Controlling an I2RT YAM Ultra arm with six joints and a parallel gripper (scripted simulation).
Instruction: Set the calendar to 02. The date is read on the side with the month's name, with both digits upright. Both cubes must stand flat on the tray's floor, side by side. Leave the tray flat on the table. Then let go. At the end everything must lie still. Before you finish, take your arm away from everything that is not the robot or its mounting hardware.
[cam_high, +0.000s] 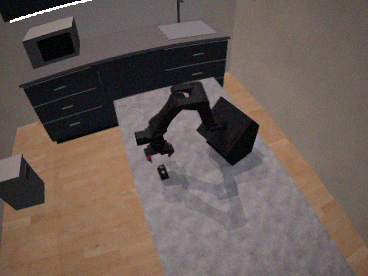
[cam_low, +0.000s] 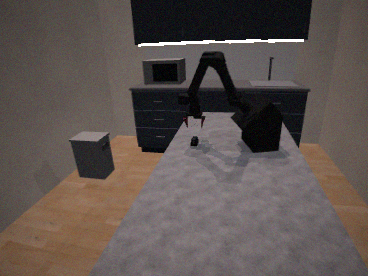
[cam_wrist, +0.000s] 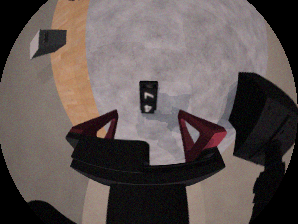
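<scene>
A small dark calendar, two cubes in a tray, stands alone on the grey table top, near its left edge. It also shows in the exterior view (cam_low: 194, 141). In the wrist view the calendar (cam_wrist: 148, 96) shows a white digit that looks like a 7 on its upper face. My gripper (cam_high: 159, 153) hangs open and empty a little above the table, just behind the calendar and apart from it; its red fingertips stand wide. In the exterior view the gripper (cam_low: 194, 120) is above the calendar. I see a second white digit beside the 7.
The arm's large dark base block (cam_high: 228, 129) stands on the table to the right of the gripper. A dark drawer cabinet (cam_high: 125, 75) with a microwave (cam_high: 51, 42) is behind the table. A grey bin (cam_high: 19, 181) stands on the wood floor at left.
</scene>
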